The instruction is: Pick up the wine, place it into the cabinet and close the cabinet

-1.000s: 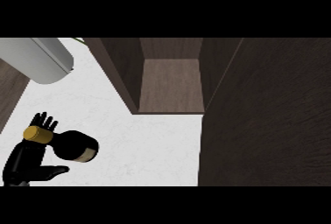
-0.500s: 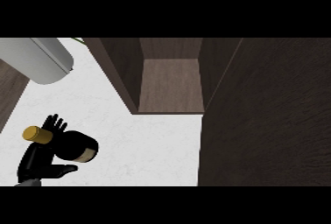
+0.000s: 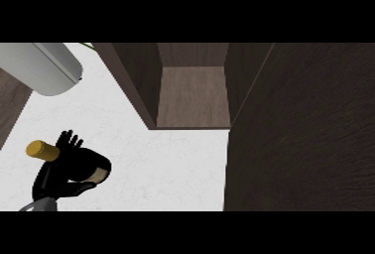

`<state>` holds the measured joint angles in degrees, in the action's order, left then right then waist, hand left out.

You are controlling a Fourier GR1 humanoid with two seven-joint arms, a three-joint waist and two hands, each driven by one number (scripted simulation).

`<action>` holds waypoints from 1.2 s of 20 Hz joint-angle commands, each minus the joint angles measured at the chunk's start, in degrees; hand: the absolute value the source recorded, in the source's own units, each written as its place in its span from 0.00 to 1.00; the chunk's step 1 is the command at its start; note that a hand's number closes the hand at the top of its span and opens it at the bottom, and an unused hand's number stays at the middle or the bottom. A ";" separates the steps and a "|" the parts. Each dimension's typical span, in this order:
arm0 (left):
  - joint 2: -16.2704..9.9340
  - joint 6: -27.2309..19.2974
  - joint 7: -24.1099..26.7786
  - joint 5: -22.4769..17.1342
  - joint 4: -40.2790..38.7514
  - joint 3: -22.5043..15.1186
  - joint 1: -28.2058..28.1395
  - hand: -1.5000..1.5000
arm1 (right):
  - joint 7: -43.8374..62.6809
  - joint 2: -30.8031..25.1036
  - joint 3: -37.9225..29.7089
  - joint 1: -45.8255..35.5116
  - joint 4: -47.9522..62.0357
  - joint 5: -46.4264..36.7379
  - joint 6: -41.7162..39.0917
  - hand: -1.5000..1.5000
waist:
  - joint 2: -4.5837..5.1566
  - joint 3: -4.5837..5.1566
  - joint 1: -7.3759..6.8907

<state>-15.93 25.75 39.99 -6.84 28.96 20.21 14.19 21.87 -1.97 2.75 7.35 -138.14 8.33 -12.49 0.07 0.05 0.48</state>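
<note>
- On the right and across the top, the dark wood cabinet (image 3: 194, 94) took up most of the view; its compartment stood open and held nothing, and its door (image 3: 300, 134) was swung out toward the viewer, so neither placing nor closing had been done.
- Below it ran the white marbled counter (image 3: 176, 163), bare in the middle, with a strip of dark wood at the far left edge.
- At the upper left lay a large pale rounded object (image 3: 44, 67) that I could not identify.
- At the lower left, the left hand (image 3: 62, 173) was open around the wine (image 3: 86, 166), a dark bottle tipped with its gold cap (image 3: 40, 149) pointing up-left; by my judgement, pickup was underway, well apart from the cabinet.
- The right hand did not show.
</note>
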 commanded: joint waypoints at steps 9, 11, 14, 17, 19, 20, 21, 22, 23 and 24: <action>-1.57 7.68 6.94 -0.63 -9.88 -0.48 3.37 0.00 | 3.51 -1.66 -4.08 -4.61 0.24 5.11 0.43 0.00 | 0.12 0.06 0.06; -2.33 8.89 5.70 -1.65 -8.82 -0.27 3.50 1.00 | -1.25 0.11 -1.35 0.57 0.51 1.44 -1.12 0.00 | 0.02 0.01 0.06; -0.32 8.16 9.77 -0.13 -11.96 -1.24 3.33 1.00 | -0.68 0.47 -1.94 -1.59 1.64 0.97 0.30 0.00 | 0.19 0.09 0.34; -2.09 10.51 10.02 -0.56 -12.32 -1.23 2.41 1.00 | 0.67 -0.78 -2.89 -0.41 -0.68 2.86 -0.74 0.00 | 0.15 0.09 0.37; -0.42 8.64 10.73 0.36 -12.09 -2.47 1.72 1.00 | 2.42 -0.45 -1.02 -2.29 -0.40 0.79 0.41 0.00 | 0.09 0.06 0.09; -2.10 9.73 10.47 0.08 -13.09 -1.90 3.57 1.00 | 4.32 -1.49 -2.42 -2.88 -1.83 3.36 0.26 0.00 | 0.18 0.11 0.39; -1.38 9.51 10.62 0.42 -13.19 -2.43 3.12 1.00 | -0.75 0.61 0.66 -0.17 0.66 -1.34 -0.58 0.00 | 0.15 0.08 0.32; -0.11 8.53 9.09 -0.46 -11.26 -2.30 4.45 1.00 | 0.84 -2.14 -5.38 -4.65 3.56 4.15 -0.90 0.00 | 0.13 0.04 0.01; 0.20 8.66 10.96 0.72 -10.00 -3.66 2.34 1.00 | -0.05 0.02 -2.05 -3.45 3.39 -0.11 0.49 0.00 | 0.05 0.03 -0.15; -0.17 5.38 10.16 1.31 -12.92 -3.20 6.79 1.00 | 1.15 -0.40 -0.84 -4.92 3.16 -0.46 0.32 0.00 | 0.25 0.12 0.39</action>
<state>-17.16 28.34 45.33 -7.17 18.32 18.22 18.49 22.82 -2.47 0.95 4.22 -136.19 9.14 -12.45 0.08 -0.10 0.57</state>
